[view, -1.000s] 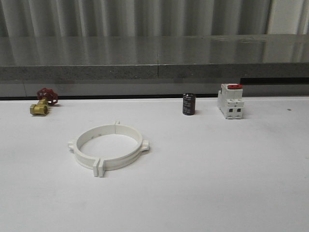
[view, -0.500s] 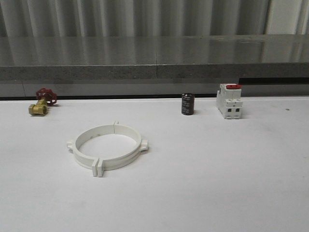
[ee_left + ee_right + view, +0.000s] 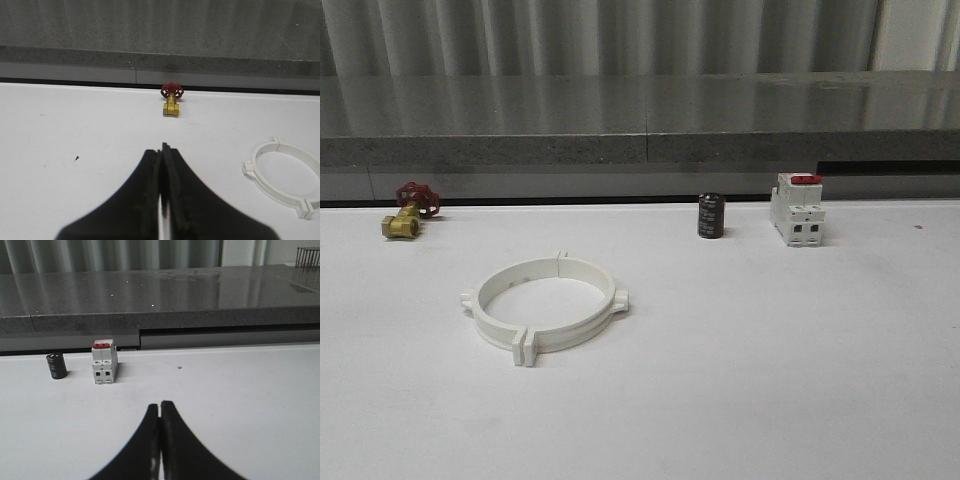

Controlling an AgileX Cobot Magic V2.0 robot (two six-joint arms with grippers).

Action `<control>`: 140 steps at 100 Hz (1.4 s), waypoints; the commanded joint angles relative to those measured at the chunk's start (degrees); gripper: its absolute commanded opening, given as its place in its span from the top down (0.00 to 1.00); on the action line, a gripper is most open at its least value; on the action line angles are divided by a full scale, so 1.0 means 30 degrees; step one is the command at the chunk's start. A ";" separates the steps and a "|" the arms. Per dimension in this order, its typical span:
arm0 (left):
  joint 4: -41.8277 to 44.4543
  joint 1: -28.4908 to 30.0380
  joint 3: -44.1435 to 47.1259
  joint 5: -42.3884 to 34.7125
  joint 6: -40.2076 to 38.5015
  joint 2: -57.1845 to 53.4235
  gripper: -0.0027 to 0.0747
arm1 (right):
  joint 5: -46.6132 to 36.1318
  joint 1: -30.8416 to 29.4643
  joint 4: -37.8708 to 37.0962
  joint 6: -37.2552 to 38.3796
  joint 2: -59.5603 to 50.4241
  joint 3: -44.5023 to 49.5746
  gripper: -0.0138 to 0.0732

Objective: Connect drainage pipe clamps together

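The two white drainage pipe clamps lie flat on the white table left of centre, their end flanges meeting so that they form one ring. The left wrist view catches the same ring off to one side. My left gripper hovers over bare table, well apart from the ring, its black fingers pressed together with nothing between them. My right gripper is likewise shut and empty over bare table, short of the switch.
A brass valve with a red handle sits at the back left. A black cylinder and a white boxy switch with a red top stand at the back right. A grey ledge runs behind the table.
The whole front view shifts a few pixels left and back between frames; nothing on the table has moved relative to anything else.
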 commanded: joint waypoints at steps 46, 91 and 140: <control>-0.0035 0.0003 -0.0526 -0.1440 -0.0017 0.0193 0.99 | -0.1105 -0.0108 0.0058 -0.0297 -0.0339 -0.0304 0.92; -0.0035 0.0003 -0.0526 -0.1440 -0.0017 0.0193 0.99 | -0.1105 -0.0108 0.0058 -0.0297 -0.0339 -0.0304 0.92; 0.0646 0.0003 0.1482 -0.5795 -0.0017 0.0193 0.99 | -0.1105 -0.0108 0.0058 -0.0297 -0.0339 -0.0304 0.92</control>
